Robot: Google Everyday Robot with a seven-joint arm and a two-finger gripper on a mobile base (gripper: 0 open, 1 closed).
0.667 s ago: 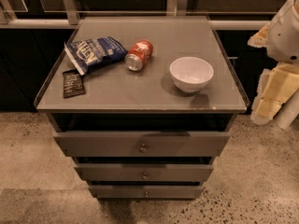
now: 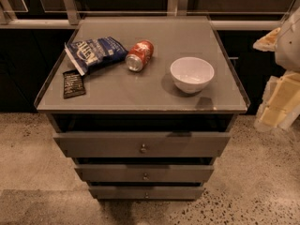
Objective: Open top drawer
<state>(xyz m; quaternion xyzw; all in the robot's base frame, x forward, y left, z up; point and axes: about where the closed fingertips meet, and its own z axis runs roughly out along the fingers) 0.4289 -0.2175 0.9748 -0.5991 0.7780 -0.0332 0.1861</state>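
The top drawer (image 2: 140, 144) is the widest grey flat front of the cabinet, just under the tabletop, with a small round metal knob (image 2: 143, 148) at its centre. A dark gap shows between its upper edge and the tabletop. Two narrower grey drawers (image 2: 144, 173) sit below it. My arm shows as cream-white parts at the right edge of the view, and my gripper (image 2: 276, 108) hangs there, beside the cabinet's right side and well away from the knob. It holds nothing that I can see.
On the grey tabletop (image 2: 225, 97) lie a blue snack bag (image 2: 93, 53), a red soda can (image 2: 139, 56) on its side, a white bowl (image 2: 191, 73) and a small dark packet (image 2: 73, 83). Speckled floor lies in front, and a dark wall with metal rails stands behind.
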